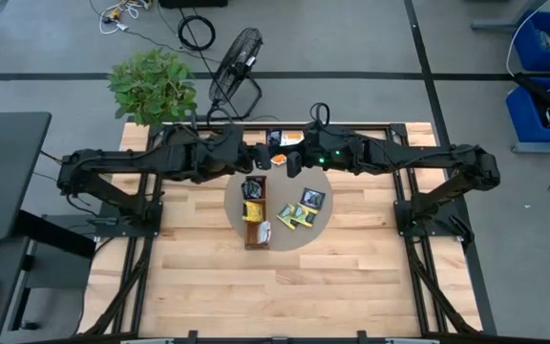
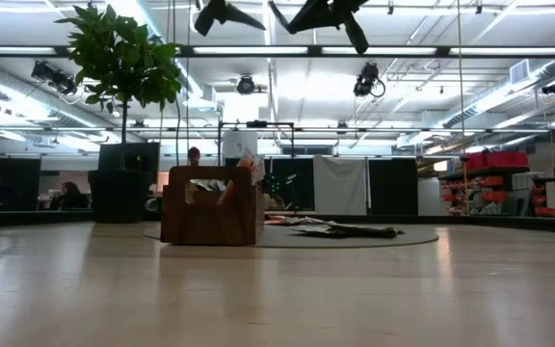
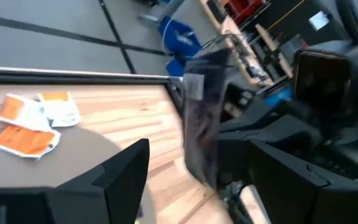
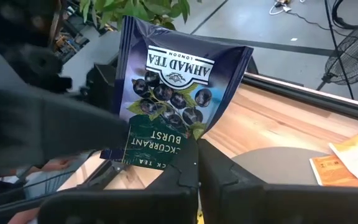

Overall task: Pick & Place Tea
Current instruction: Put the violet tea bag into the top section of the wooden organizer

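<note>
Tea sachets (image 1: 300,212), small flat squares in yellow-green and dark foil, lie loose on the round grey mat (image 1: 315,231) just right of the long brown wooden tray (image 1: 255,222), which holds more of them, with two orange-and-white ones (image 3: 33,122) at the mat's far rim. Left of the mat's far edge, the left gripper (image 1: 262,159) reaches in level over the surface, jaws spread wide and holding nothing. Facing it, the right gripper (image 1: 292,161) has its jaws clamped on the bottom edge of a glossy dark blue blackcurrant sachet (image 4: 172,93) held upright above the mat.
</note>
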`<state>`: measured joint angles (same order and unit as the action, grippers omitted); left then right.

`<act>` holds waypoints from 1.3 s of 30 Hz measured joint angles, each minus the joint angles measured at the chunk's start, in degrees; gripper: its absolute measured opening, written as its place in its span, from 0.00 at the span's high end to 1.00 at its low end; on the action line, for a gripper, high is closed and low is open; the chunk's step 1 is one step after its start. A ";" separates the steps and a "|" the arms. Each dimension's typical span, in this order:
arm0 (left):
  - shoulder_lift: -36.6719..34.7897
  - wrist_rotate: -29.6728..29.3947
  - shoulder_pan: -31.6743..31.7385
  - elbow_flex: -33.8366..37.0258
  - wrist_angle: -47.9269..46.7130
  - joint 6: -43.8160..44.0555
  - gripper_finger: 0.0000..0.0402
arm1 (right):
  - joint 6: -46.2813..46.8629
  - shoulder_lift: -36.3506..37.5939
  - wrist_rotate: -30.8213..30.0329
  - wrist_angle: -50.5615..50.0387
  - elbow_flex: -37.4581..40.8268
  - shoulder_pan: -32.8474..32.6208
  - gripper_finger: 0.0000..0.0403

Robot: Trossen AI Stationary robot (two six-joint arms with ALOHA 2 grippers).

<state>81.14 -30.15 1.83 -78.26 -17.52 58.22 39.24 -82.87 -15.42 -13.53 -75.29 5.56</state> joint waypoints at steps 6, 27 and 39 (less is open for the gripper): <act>0.31 -0.36 0.00 -0.15 0.73 -0.58 0.45 | 0.02 0.00 0.02 -0.62 0.00 -0.02 1.00; 0.29 -0.71 0.00 -0.13 0.92 -4.96 0.99 | -0.24 0.00 -0.07 -1.03 0.00 0.00 1.00; -1.74 12.66 1.85 -0.12 -2.62 -5.73 0.99 | -7.21 0.91 7.78 -3.36 0.00 0.02 0.87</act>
<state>79.40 -17.49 3.68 -78.38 -20.13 52.49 32.03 -81.96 -7.64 -16.90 -75.29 5.58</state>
